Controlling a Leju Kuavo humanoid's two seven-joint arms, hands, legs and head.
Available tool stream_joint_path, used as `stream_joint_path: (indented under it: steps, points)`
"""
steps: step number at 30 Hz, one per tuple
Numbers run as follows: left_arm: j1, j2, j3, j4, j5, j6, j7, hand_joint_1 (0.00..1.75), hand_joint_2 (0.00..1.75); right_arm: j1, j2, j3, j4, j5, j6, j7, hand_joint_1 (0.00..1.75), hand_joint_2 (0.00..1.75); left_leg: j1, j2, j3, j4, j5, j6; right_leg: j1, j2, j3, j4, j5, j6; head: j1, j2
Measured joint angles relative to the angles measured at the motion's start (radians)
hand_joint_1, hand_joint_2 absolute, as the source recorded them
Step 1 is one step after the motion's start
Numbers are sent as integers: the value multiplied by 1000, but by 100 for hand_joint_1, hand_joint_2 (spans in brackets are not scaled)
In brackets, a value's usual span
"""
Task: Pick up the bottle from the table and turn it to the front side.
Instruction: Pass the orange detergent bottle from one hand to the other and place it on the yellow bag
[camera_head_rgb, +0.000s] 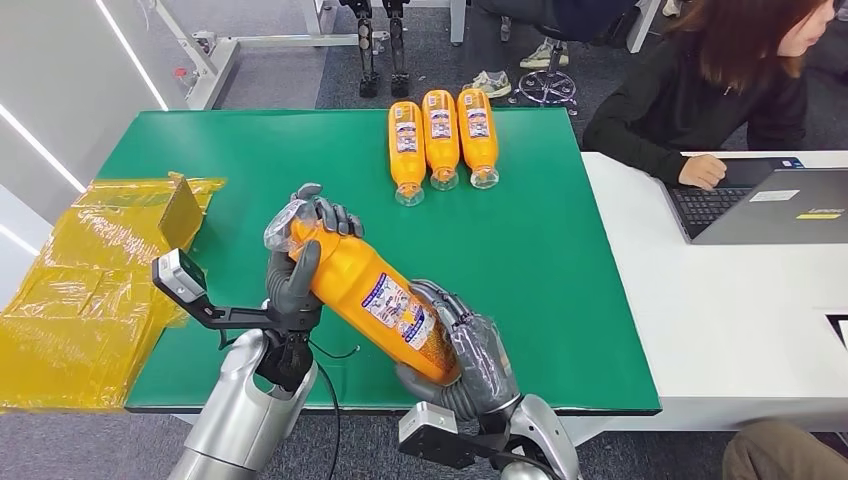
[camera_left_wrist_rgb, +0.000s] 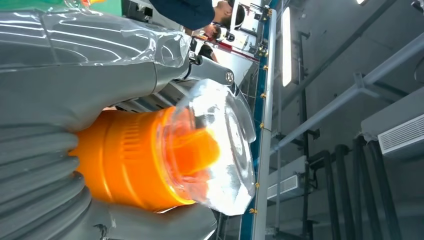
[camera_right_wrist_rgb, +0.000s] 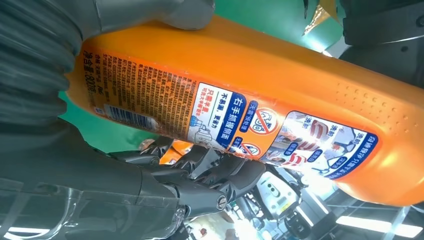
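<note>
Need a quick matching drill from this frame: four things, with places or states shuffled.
Things:
1. left hand
2. right hand
3. three bottles
4. laptop

Places or states:
A. on the white table, in front of a person
B. lying side by side at the far edge of the green mat
C. holds the cap end of the raised bottle
D. holds the base end of the raised bottle

Pairs: 1-C, 2-D, 3-B, 4-A
</note>
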Motion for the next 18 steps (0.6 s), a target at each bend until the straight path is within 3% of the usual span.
stream_joint_path:
  steps: [3, 15, 18]
  points:
    - [0, 3, -3, 0, 9, 10, 4, 175, 175, 0, -8, 1, 9, -13, -15, -16, 0, 175, 0, 0, 0, 0, 0, 0, 0, 0, 0, 0, 0, 0, 0, 0]
    - [15, 17, -4, 0, 0, 49, 3, 172, 175, 4, -42, 30, 74, -81, -110, -64, 0, 175, 0, 0, -1, 0, 0, 0, 0, 0, 0, 0, 0, 0, 0, 0]
    - [16, 22, -4, 0, -77, 136, -8, 173, 175, 3, -44, 39, 79, -89, -129, -50, 0, 175, 0, 0, 0, 0, 0, 0, 0, 0, 0, 0, 0, 0, 0, 0]
